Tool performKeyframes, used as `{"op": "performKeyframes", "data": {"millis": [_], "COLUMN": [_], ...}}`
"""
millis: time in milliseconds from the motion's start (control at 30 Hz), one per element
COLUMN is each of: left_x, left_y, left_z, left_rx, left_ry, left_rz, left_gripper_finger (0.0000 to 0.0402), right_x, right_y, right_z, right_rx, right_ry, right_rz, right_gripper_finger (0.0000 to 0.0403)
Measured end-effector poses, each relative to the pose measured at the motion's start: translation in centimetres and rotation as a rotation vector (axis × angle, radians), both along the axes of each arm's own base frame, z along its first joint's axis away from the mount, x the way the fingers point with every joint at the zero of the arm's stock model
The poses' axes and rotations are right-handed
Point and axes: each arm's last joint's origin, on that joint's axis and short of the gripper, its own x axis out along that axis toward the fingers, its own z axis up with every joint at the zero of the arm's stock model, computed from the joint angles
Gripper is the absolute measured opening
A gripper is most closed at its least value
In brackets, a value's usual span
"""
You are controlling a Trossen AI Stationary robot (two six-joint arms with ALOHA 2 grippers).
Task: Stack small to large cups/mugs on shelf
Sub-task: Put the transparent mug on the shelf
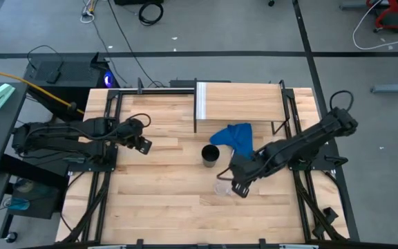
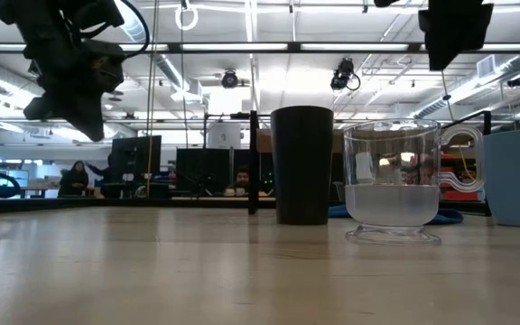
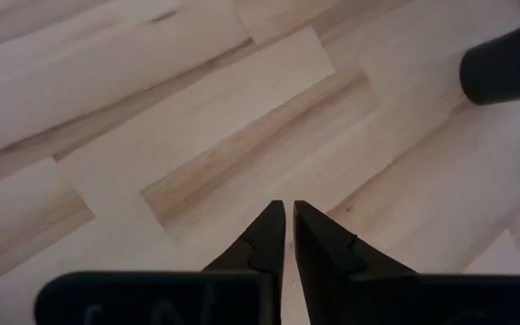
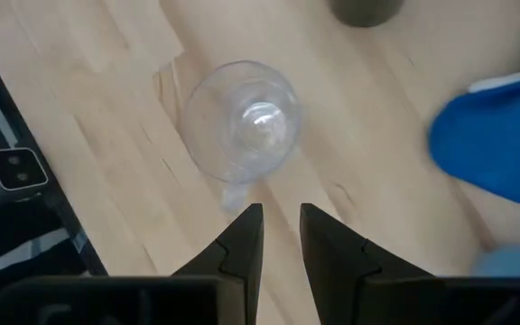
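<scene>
A: Cup positions?
B: Clear glass (image 1: pixel 222 187) stands upright mid-counter; black tumbler (image 1: pixel 211 155) near it, toward the shelf (image 1: pixel 240 102). Shelf sits at the counter's (image 1: pixel 150 200) far edge.
A: Grippers?
B: Right gripper (image 4: pixel 281 236) hangs above, just beside the glass, fingers apart, grasping nothing. Left gripper (image 3: pixel 289 226) nearly clenched, empty, over bare planks, well apart.

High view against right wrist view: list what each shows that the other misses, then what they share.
Only the high view shows the shelf, the left gripper waiting over bare table, and both arms whole. Only the right wrist view shows the clear glass from straight above, standing upright, just ahead of the right gripper. Both show the glass, the black tumbler and the blue cloth.
</scene>
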Motion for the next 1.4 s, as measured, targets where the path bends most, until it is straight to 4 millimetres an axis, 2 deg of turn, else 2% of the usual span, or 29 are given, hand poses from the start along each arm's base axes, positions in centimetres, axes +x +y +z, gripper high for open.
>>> {"op": "performKeyframes", "data": {"millis": [233,433,667,967,1200,1400], "left_x": [0.0,0.0,0.0,0.0,0.0,0.0], "left_y": [0.1,0.2,0.2,0.2,0.2,0.2], "left_z": [0.0,0.0,0.0,0.0,0.0,0.0], "left_rx": [0.041,0.058,0.058,0.059,0.059,0.059], "left_ry": [0.007,0.01,0.011,0.011,0.011,0.011], "left_rz": [0.016,0.026,0.025,0.024,0.024,0.024], "left_gripper_finger": [0.0041,0.0041,0.0032,0.0041,0.0031,0.0029], "right_x": [1.8,2.9,3.6,3.9,4.1,3.5], "right_y": [0.4,-0.5,-1.6,-1.2,-1.2,-1.3], "right_z": [-2.6,-3.8,-4.1,-3.9,-4.3,-5.5], "right_rx": [-0.052,-0.072,-0.074,-0.052,-0.052,-0.047], "right_ry": [0.046,0.074,0.071,0.028,0.037,0.081], "right_rz": [0.047,0.036,0.014,0.032,0.038,0.041], "right_gripper_finger": [0.0084,0.0084,0.0084,0.0084,0.0084,0.0084]}}
